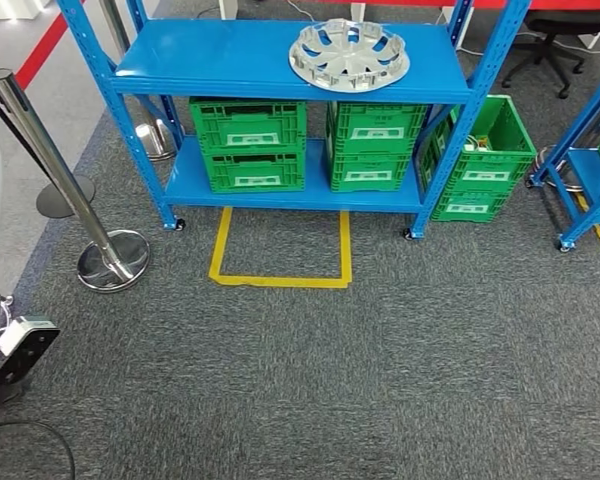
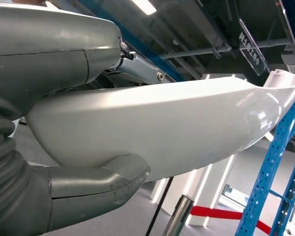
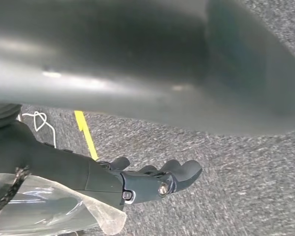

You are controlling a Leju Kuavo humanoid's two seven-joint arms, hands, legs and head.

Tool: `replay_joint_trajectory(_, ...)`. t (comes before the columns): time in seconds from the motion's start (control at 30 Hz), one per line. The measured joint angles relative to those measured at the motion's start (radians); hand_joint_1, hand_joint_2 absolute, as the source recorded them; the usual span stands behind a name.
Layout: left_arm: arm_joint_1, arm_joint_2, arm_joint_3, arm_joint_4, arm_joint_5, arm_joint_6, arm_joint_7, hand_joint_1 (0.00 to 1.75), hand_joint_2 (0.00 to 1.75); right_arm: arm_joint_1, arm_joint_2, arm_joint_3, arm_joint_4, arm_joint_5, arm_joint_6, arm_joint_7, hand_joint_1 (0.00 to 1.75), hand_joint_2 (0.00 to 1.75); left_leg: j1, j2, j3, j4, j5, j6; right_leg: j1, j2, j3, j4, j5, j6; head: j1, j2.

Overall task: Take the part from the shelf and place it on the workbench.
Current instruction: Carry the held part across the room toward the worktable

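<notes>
I am standing back from the blue metal shelf (image 1: 206,70), whose round silver wheel cover (image 1: 349,54) is lying near its top right edge, my right hand (image 3: 149,182) hanging loosely empty, my left hand's (image 2: 98,184) fingers hidden, the white part already in that hand, so backing away comes next.

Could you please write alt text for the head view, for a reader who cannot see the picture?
A round silver wheel cover lies flat on the top board of a blue metal shelf rack, above stacked green plastic crates on the lower board. A yellow tape outline marks the grey carpet in front, and a chrome barrier post stands to the left.
</notes>
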Motion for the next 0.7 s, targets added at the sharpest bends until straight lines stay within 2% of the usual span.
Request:
replay_joint_trajectory(0.03,0.001,0.0,0.0,0.0,0.001,0.0,0.0,1.43,1.75,-0.002,-0.001,0.0,0.0,0.0,0.0,0.0,0.0,0.0,-0.001,0.001,-0.007,0.003,0.008,-0.004,0.002,0.0,0.047,-0.071,0.002,-0.007,0.0,0.0)
replay_joint_trajectory(0.07,0.001,0.0,0.0,-0.001,0.001,0.0,0.0,1.43,1.75,-0.003,-0.001,0.0,0.0,0.001,0.001,-0.001,0.0,0.0,0.0,0.002,-0.012,0.003,0.016,-0.008,0.005,0.0,0.077,-0.12,-0.003,-0.011,-0.001,0.0)
replay_joint_trajectory(0.1,0.002,0.0,0.0,-0.001,0.002,0.0,0.0,1.43,1.75,-0.003,-0.002,0.0,0.0,0.001,0.001,-0.001,0.0,0.0,0.001,0.003,-0.015,0.001,0.026,-0.014,0.008,0.0,0.09,-0.144,-0.007,-0.014,0.0,0.0)
replay_joint_trajectory(0.17,0.004,0.0,0.001,-0.002,0.002,0.0,0.0,1.43,1.75,-0.002,-0.002,0.0,0.0,0.001,0.002,-0.001,0.0,0.0,0.005,0.002,-0.02,-0.004,0.037,-0.026,0.008,-0.001,0.08,-0.158,0.009,-0.022,0.0,0.0)
replay_joint_trajectory(0.2,0.005,0.0,0.002,-0.002,0.002,0.0,0.0,1.43,1.75,-0.001,-0.002,0.0,0.0,0.001,0.002,-0.001,0.0,0.0,0.005,0.001,-0.024,0.003,0.021,-0.033,0.006,-0.003,0.073,-0.163,0.02,-0.029,-0.001,0.0)
replay_joint_trajectory(0.23,0.005,0.0,0.003,-0.002,0.004,0.0,0.0,1.43,1.75,-0.001,-0.002,0.0,0.0,0.001,0.003,-0.001,0.0,0.0,0.006,-0.001,-0.031,0.028,-0.014,-0.039,0.002,-0.004,0.064,-0.167,0.031,-0.037,-0.003,0.0)
replay_joint_trajectory(0.3,0.007,0.0,0.005,-0.002,0.013,-0.001,0.0,1.43,1.75,-0.002,-0.002,0.0,0.0,0.002,0.005,-0.001,0.0,0.0,0.012,-0.004,-0.052,0.133,-0.117,-0.05,0.0,-0.006,0.041,-0.166,0.051,-0.044,-0.008,0.0)
replay_joint_trajectory(0.33,0.007,0.0,0.006,-0.002,0.021,-0.002,-0.001,1.43,1.75,-0.002,-0.002,0.0,0.0,0.002,0.006,-0.001,0.0,0.0,0.015,-0.004,-0.062,0.2,-0.155,-0.056,-0.001,-0.007,0.026,-0.163,0.061,-0.044,-0.009,0.0)
replay_joint_trajectory(0.37,0.008,0.0,0.006,-0.002,0.028,-0.003,-0.002,1.43,1.75,-0.002,-0.002,0.0,0.0,0.002,0.007,-0.001,0.0,0.0,0.018,-0.004,-0.065,0.253,-0.167,-0.06,-0.001,-0.008,0.01,-0.159,0.071,-0.042,-0.009,0.0)
replay_joint_trajectory(0.4,0.009,0.0,0.007,-0.002,0.034,-0.004,-0.003,1.43,1.75,-0.002,-0.002,0.0,0.0,0.002,0.007,-0.001,0.0,0.0,0.02,-0.004,-0.057,0.28,-0.154,-0.064,-0.002,-0.008,-0.008,-0.153,0.081,-0.039,-0.01,0.0)
replay_joint_trajectory(0.43,0.009,0.0,0.008,-0.002,0.038,-0.005,-0.004,1.43,1.75,-0.002,-0.002,0.0,0.0,0.002,0.007,-0.001,0.0,0.0,0.023,-0.004,-0.034,0.275,-0.124,-0.068,-0.004,-0.009,-0.027,-0.145,0.089,-0.035,-0.01,0.0)
replay_joint_trajectory(0.47,0.009,0.0,0.008,-0.002,0.041,-0.006,-0.004,1.43,1.75,-0.002,-0.002,0.0,0.0,0.002,0.007,-0.001,0.0,0.0,0.026,-0.004,0.006,0.23,-0.093,-0.07,-0.005,-0.009,-0.044,-0.136,0.096,-0.031,-0.01,0.0)
replay_joint_trajectory(0.5,0.008,0.0,0.009,-0.002,0.042,-0.006,-0.004,1.43,1.75,-0.002,-0.002,0.0,0.0,0.002,0.007,-0.001,0.0,0.0,0.027,-0.004,0.056,0.163,-0.083,-0.073,-0.006,-0.009,-0.059,-0.126,0.101,-0.026,-0.011,0.0)
replay_joint_trajectory(0.53,0.008,0.0,0.01,-0.003,0.042,-0.006,-0.005,1.43,1.75,-0.002,-0.002,0.0,0.0,0.002,0.007,-0.001,0.0,0.0,0.026,-0.006,0.106,0.089,-0.089,-0.069,-0.006,-0.008,-0.071,-0.116,0.107,-0.02,-0.011,0.0)
replay_joint_trajectory(0.57,0.008,0.0,0.011,-0.004,0.042,-0.006,-0.006,1.43,1.75,-0.003,-0.002,0.0,0.0,0.003,0.007,-0.001,0.0,0.0,0.025,-0.007,0.142,0.031,-0.105,-0.064,-0.005,-0.007,-0.08,-0.109,0.113,-0.014,-0.011,0.0)
replay_joint_trajectory(0.6,0.008,0.0,0.011,-0.004,0.042,-0.006,-0.006,1.43,1.75,-0.003,-0.002,0.0,0.0,0.003,0.007,-0.001,0.0,0.0,0.022,-0.008,0.159,-0.002,-0.122,-0.056,-0.004,-0.007,-0.084,-0.106,0.12,-0.008,-0.011,0.0)
replay_joint_trajectory(0.63,0.009,0.0,0.012,-0.005,0.042,-0.006,-0.007,1.43,1.75,-0.003,-0.002,0.0,0.0,0.003,0.007,-0.001,0.0,0.0,0.02,-0.008,0.16,-0.014,-0.125,-0.046,-0.004,-0.007,-0.088,-0.105,0.129,-0.002,-0.011,0.0)
replay_joint_trajectory(0.67,0.009,0.0,0.012,-0.005,0.042,-0.006,-0.008,1.43,1.75,-0.002,-0.002,0.0,0.0,0.003,0.007,-0.001,0.0,0.0,0.02,-0.007,0.151,-0.013,-0.12,-0.037,-0.005,-0.006,-0.092,-0.104,0.132,0.003,-0.011,0.0)
replay_joint_trajectory(0.7,0.01,0.0,0.012,-0.005,0.042,-0.006,-0.009,1.43,1.75,0.0,-0.002,0.0,0.0,0.004,0.007,-0.001,0.0,0.0,0.02,-0.005,0.141,-0.012,-0.111,-0.027,-0.007,-0.005,-0.1,-0.096,0.119,0.009,-0.01,0.0)
